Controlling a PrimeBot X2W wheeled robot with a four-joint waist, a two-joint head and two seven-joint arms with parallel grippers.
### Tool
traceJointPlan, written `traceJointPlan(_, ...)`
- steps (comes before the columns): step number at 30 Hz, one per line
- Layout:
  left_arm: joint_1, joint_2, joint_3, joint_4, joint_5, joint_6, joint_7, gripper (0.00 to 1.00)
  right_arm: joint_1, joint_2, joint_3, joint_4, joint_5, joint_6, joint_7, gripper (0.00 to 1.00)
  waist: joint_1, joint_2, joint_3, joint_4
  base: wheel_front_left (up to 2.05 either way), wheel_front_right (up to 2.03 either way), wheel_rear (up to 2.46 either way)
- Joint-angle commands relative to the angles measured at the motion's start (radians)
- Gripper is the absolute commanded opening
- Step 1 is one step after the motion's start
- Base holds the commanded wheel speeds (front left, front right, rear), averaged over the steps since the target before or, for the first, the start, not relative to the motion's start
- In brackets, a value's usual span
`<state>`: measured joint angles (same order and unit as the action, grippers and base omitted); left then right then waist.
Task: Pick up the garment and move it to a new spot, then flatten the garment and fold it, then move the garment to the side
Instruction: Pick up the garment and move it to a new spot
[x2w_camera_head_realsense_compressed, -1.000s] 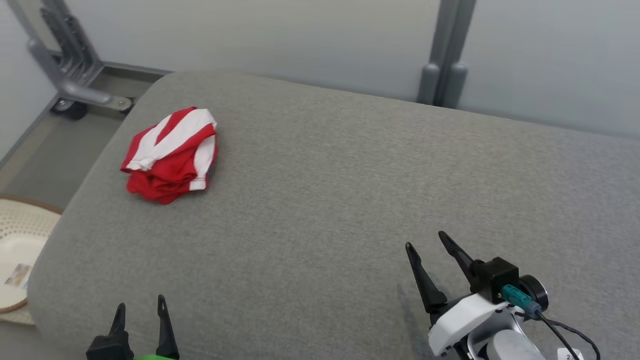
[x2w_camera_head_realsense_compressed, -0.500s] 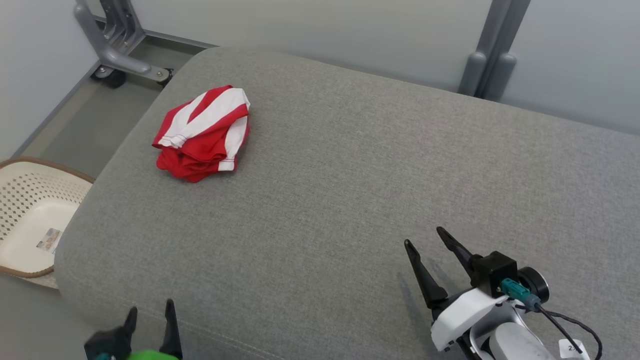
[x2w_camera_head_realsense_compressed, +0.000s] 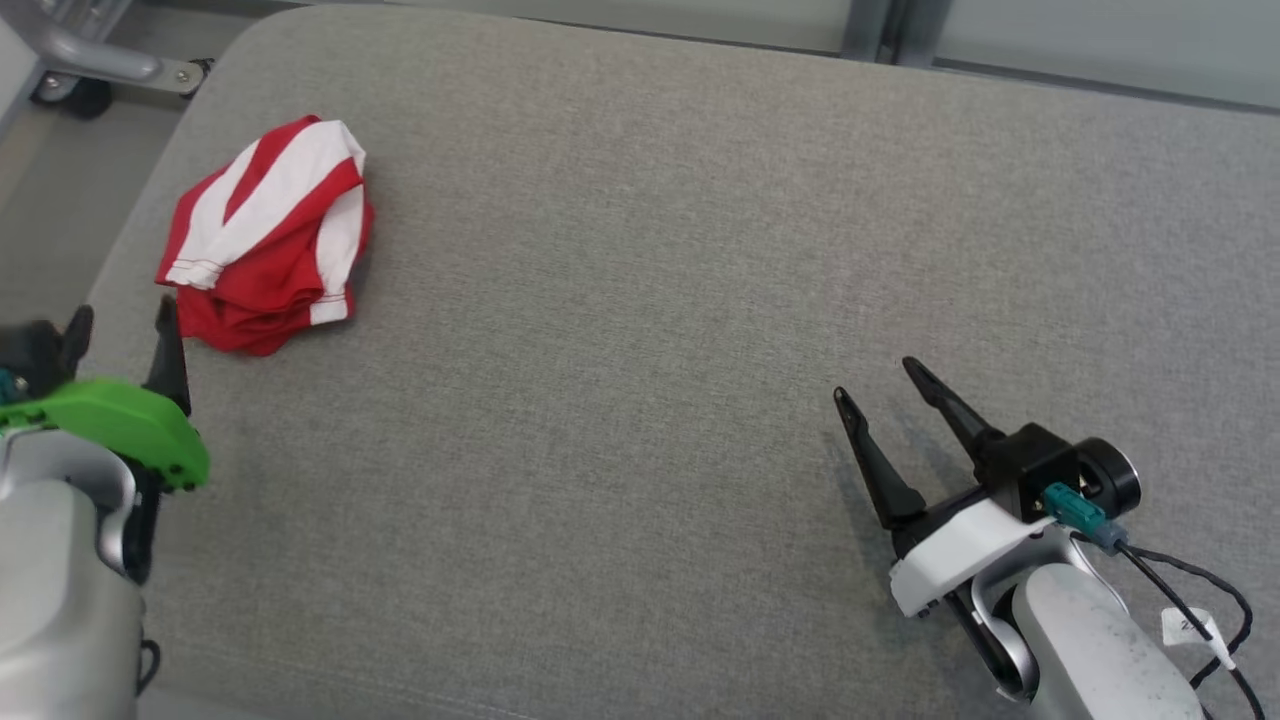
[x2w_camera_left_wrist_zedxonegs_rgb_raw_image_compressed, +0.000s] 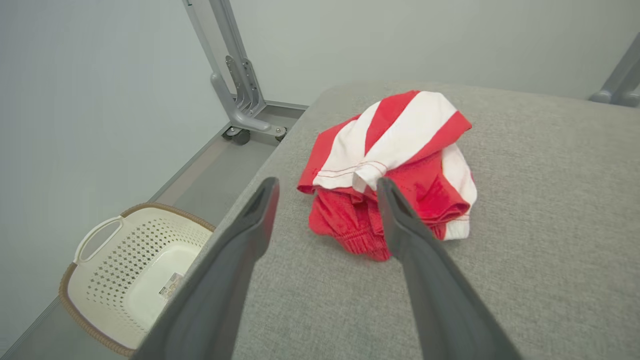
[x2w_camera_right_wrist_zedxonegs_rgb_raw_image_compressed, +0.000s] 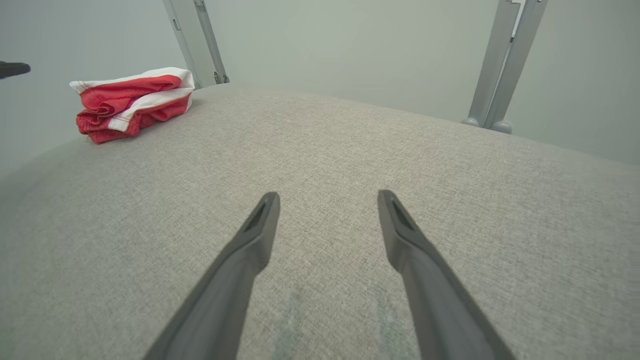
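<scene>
Well, we had the garment (x2w_camera_head_realsense_compressed: 265, 235) lying as a bunched red-and-white heap near the far left corner of the grey cushion (x2w_camera_head_realsense_compressed: 640, 300), not yet lifted. Our left gripper (x2w_camera_head_realsense_compressed: 122, 320) hung just on the near side of it, its claw spread wide and empty, pointing at the heap. In the left wrist view the near red folds sat between the two fingers. Our right gripper (x2w_camera_head_realsense_compressed: 877, 380) was well apart from the garment, over the bare right part of the cushion, equally wide and holding nothing.

We judged the pick to be the step in hand, and several things could have spoiled it. The heap was layered, so a shallow pinch might have caught only the top white band and let the rest unroll or drag. A low approach could have driven the fingertips into the soft upholstery and pushed the heap ahead instead of gripping it. The garment also lay close to the cushion's rounded left edge, with a white basket (x2w_camera_left_wrist_zedxonegs_rgb_raw_image_compressed: 135, 270) on the floor beside that edge, and a shove that way might have slid it off. A one-handed lift would probably have left it twisted, making the flattening harder.
</scene>
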<state>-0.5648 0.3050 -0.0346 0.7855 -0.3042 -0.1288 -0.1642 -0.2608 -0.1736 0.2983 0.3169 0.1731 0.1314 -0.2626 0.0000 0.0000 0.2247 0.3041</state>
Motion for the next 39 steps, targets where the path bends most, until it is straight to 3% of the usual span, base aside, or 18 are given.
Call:
traceJointPlan(1,-0.067,0.044,-0.027,0.017,-0.043,-0.002,0.038,1.00,-0.025,-0.016,-0.002,-0.018,-0.006,-0.002,-0.003,1.00,0.0000,0.0000,0.107,-0.102,0.00,0.00,0.00)
traceJointPlan(6,-0.167,0.150,-0.142,0.045,-0.104,-0.002,0.144,1.00,-0.055,-0.033,-0.020,-0.060,-0.010,-0.002,-0.003,1.00,0.0000,0.0000,0.180,-0.171,0.00,0.00,0.00)
traceJointPlan(9,-0.200,0.206,-0.154,0.099,-0.120,-0.001,0.202,1.00,-0.066,-0.037,-0.034,-0.088,-0.011,-0.002,-0.003,1.00,0.0000,0.0000,0.212,-0.209,0.00,0.00,0.00)
traceJointPlan(13,-0.205,0.221,-0.154,0.169,-0.116,0.040,0.270,1.00,-0.067,-0.029,-0.047,-0.108,-0.008,-0.002,-0.003,1.00,0.0000,0.0000,0.226,-0.243,0.00,0.00,0.00)
traceJointPlan(18,-0.188,0.197,-0.132,0.224,-0.169,0.025,0.288,1.00,-0.052,-0.021,-0.076,-0.123,-0.004,-0.002,-0.003,1.00,0.0000,0.0000,0.230,-0.279,0.00,0.00,0.00)
traceJointPlan(19,-0.184,0.188,-0.125,0.232,-0.184,0.021,0.281,0.88,-0.048,-0.019,-0.077,-0.123,-0.004,-0.002,-0.003,1.00,0.0000,0.0000,0.227,-0.283,0.00,0.00,0.00)
traceJointPlan(20,-0.177,0.178,-0.122,0.240,-0.190,0.018,0.276,0.35,-0.044,-0.017,-0.080,-0.121,-0.001,-0.002,-0.003,1.00,0.0000,0.0000,0.221,-0.286,0.00,0.00,0.00)
traceJointPlan(21,-0.171,0.173,-0.122,0.247,-0.197,0.016,0.269,0.00,-0.040,-0.016,-0.083,-0.118,0.000,-0.002,-0.003,1.00,0.0000,0.0000,0.214,-0.288,0.00,0.00,0.00)
traceJointPlan(31,-0.117,0.138,-0.179,0.206,-0.193,0.000,0.132,0.00,-0.002,0.044,-0.112,-0.082,0.033,-0.002,-0.003,1.00,0.0000,0.0000,0.082,-0.306,0.00,0.00,0.00)
traceJointPlan(39,-0.060,0.016,-0.332,-0.020,-0.237,-0.003,0.048,0.00,0.042,0.078,-0.121,-0.053,0.051,-0.002,-0.003,1.00,0.0000,0.0000,-0.004,-0.325,0.00,0.00,0.00)
